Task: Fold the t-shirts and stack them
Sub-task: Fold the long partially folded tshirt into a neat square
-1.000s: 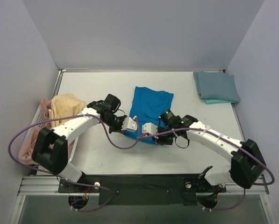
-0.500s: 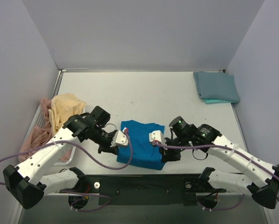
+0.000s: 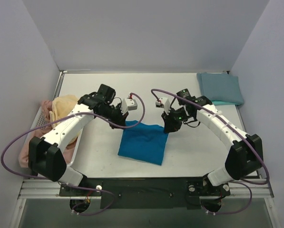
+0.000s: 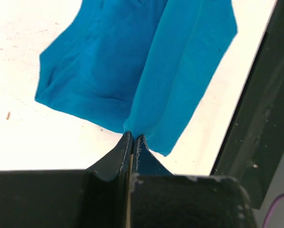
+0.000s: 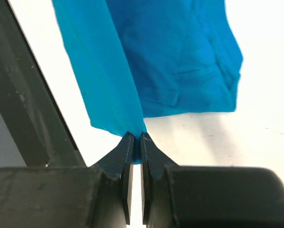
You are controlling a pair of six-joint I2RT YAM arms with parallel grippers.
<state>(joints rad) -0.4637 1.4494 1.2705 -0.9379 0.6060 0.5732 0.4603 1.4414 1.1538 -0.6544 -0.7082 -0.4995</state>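
Observation:
The bright blue t-shirt (image 3: 144, 141) lies partly folded in the near middle of the table, its far edge lifted. My left gripper (image 3: 126, 123) is shut on its far left corner; the wrist view shows the blue cloth (image 4: 146, 71) pinched in the closed jaws (image 4: 132, 137). My right gripper (image 3: 169, 127) is shut on its far right corner, with the blue cloth (image 5: 146, 61) hanging from the closed jaws (image 5: 136, 137). A folded dull teal t-shirt (image 3: 220, 88) lies at the far right corner. Pale yellow-orange (image 3: 65, 108) and dusty pink (image 3: 31, 145) t-shirts are heaped at the left.
The heaped shirts sit in a white basket (image 3: 40, 118) at the table's left edge. Purple cables (image 3: 108, 124) loop from both arms over the table. Grey walls close in the left, back and right sides. A black rail (image 3: 142, 186) runs along the near edge.
Both grippers drew the shirt's far edge toward the near side, then carried it back away from me and upward, leaving the blue shirt folded shorter and lying nearer the front.

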